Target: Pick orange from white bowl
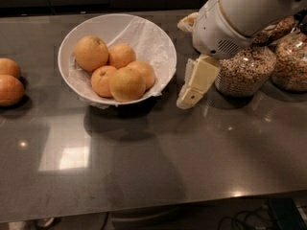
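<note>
Currently the gripper (188,98) hangs just outside the right rim of the white bowl (61,63), tip pointing down toward the table (144,166), not touching anything I can see. Can't tell how wide it's set from this angle.

The orange (91,52) is across the bowl from the gripper, on the far-left side. It leans on the bowl wall and sits a bit higher than its neighbours.

Handling, my read:
- Firm and round, moderate weight. The pitted skin should give decent grip and it won't bruise easily.
- It will roll if nudged off-centre, so close across its widest part, coming from above.
- The left side against the wall looks tight, so front-to-back jaw placement seems safer.

In the way:
- Four other fruits lie between the gripper and the orange. A smaller one (121,55) touches it, a second (103,80) sits in front of it, and a yellowish one (127,84) and another (144,73) are nearest the gripper.
- The crinkled plastic liner (144,37) is thin and loose and could snag.
- The bowl rim has to be cleared first.

Elsewhere:
- A grain jar (244,71) stands just right of the gripper, with a second jar (290,63) beyond it.
- Two loose fruits (9,80) lie close together, past the bowl.
</note>
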{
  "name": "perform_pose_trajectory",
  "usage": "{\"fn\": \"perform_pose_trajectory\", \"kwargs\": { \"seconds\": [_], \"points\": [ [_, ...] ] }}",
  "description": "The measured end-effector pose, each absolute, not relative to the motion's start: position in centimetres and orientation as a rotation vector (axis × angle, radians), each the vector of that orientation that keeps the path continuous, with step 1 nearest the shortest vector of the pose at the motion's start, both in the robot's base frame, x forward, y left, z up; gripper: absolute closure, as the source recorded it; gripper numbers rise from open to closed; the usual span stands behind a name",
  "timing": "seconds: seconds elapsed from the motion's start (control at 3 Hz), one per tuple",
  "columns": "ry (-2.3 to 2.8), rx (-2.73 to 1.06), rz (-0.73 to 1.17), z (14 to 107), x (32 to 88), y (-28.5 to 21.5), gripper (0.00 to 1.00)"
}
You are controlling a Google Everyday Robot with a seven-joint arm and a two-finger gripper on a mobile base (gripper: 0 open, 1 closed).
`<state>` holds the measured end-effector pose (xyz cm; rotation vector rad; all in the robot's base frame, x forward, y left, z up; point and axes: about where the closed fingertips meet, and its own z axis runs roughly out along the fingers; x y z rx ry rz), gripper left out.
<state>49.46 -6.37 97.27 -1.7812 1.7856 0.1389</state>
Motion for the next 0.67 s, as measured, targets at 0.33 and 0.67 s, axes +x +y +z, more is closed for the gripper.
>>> {"fn": "perform_pose_trajectory", "kwargs": {
  "seconds": [0.33, 0.67],
  "points": [
    [1.746, -1.773, 0.184, 97.39, 50.21, -4.55, 0.00],
    [1.746, -1.773, 0.184, 97.39, 50.21, -4.55, 0.00]
  ]
}}
